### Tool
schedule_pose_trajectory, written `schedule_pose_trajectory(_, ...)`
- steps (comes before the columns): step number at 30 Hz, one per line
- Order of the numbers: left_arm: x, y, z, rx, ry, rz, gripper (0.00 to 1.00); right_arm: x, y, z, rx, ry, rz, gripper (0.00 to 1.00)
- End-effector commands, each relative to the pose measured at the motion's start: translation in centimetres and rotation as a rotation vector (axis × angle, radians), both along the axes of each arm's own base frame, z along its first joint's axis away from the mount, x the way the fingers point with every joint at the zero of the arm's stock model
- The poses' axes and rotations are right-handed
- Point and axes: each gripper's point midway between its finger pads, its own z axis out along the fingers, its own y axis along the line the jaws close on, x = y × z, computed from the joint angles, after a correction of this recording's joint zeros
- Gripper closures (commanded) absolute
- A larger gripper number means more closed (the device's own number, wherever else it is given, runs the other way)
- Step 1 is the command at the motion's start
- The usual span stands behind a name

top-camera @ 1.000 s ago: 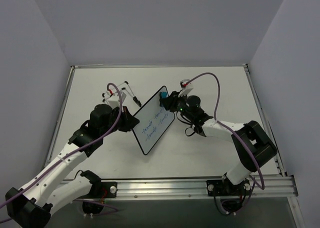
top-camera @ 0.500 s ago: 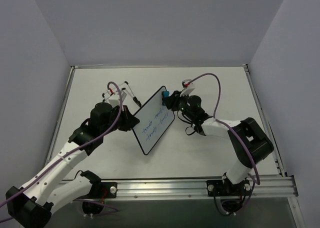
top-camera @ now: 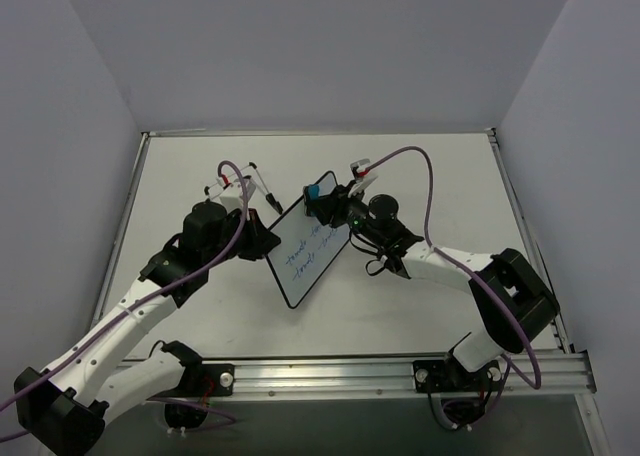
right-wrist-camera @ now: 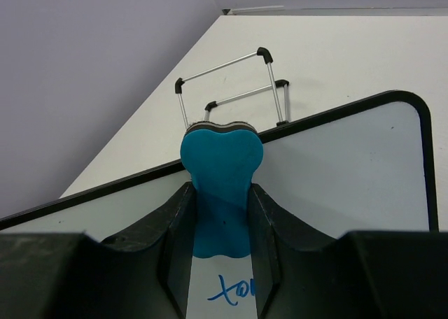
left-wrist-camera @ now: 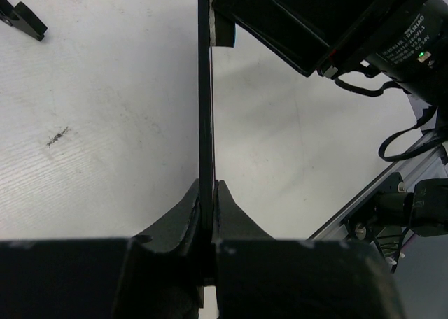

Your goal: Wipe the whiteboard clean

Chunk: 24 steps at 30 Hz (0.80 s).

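The right tool [right-wrist-camera: 221,200], closed on the blue eraser [right-wrist-camera: 221,154], has shifted a little at the whiteboard's top edge, seemingly touching the face. The left tool [left-wrist-camera: 207,196] pinches the board's edge, steadying it over the table [top-camera: 430,166]. The blue writing [right-wrist-camera: 231,291] is unwiped, so erasing can start.

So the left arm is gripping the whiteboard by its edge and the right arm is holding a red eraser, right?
Not quite. The eraser between the right arm's fingers is blue, not red, as the right wrist view shows. The left arm's fingers do grip the whiteboard by its edge.
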Motion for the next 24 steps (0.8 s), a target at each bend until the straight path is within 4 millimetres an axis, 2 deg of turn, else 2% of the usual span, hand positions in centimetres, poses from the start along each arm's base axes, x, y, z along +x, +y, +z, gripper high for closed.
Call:
schedule_pose_trajectory(1,-3.9,-3.1,1.8,-0.072,0.023,-0.263,0.98,1.8,-0.9,0.4,0.024,0.001,-0.009,1.0)
schedule_pose_trajectory(3,-4.0,-3.1,2.0,-0.071,0.019,-0.265,0.98,2.8,-2.3,-0.9,0.014,0.024,-0.041,1.0)
schedule_pose_trajectory(8,-4.0,-3.0,1.8,-0.065,0.026,-0.262,0.98,3.5,-4.4,-3.8,-0.023,0.077,-0.099,1.0)
schedule_pose_trajectory(11,-3.9,-2.9,1.9,-0.064,0.021,-0.253,0.98,3.3,-5.0,-5.0,-0.04,0.098,-0.12,1.0)
schedule_pose_trajectory(15,-3.6,-2.7,1.9,-0.066,0.019,-0.226,0.98,2.3,-5.2,-5.5,-0.023,0.11,-0.127,1.0)
schedule_pose_trajectory(16,-3.5,-2.7,1.9,-0.065,0.018,-0.22,0.98,1.9,-5.1,-4.9,-0.006,0.097,-0.124,1.0)
schedule_pose_trajectory(17,-3.3,-2.5,1.8,-0.06,0.014,-0.206,0.98,0.8,-4.2,-4.6,-0.008,0.082,-0.108,1.0)
schedule_pose_trajectory(18,-3.3,-2.4,1.7,-0.059,0.013,-0.201,0.98,0.1,-3.8,-4.8,-0.023,0.08,-0.107,1.0)
schedule_pose_trajectory(19,-3.2,-2.3,1.7,-0.056,0.012,-0.196,0.98,-0.7,-3.3,-4.0,-0.026,0.057,-0.101,1.0)
schedule_pose_trajectory(20,-3.2,-2.4,1.8,-0.058,0.009,-0.196,0.98,-1.5,-2.5,-3.7,-0.036,0.039,-0.088,1.0)
schedule_pose_trajectory(21,-3.2,-2.4,1.7,-0.058,0.012,-0.195,0.98,-3.1,-1.0,-3.6,-0.045,0.022,-0.055,1.0)
schedule_pose_trajectory(24,-3.1,-2.5,1.7,-0.064,0.014,-0.196,0.98,-5.9,1.1,-2.5,0.005,-0.009,0.008,1.0)
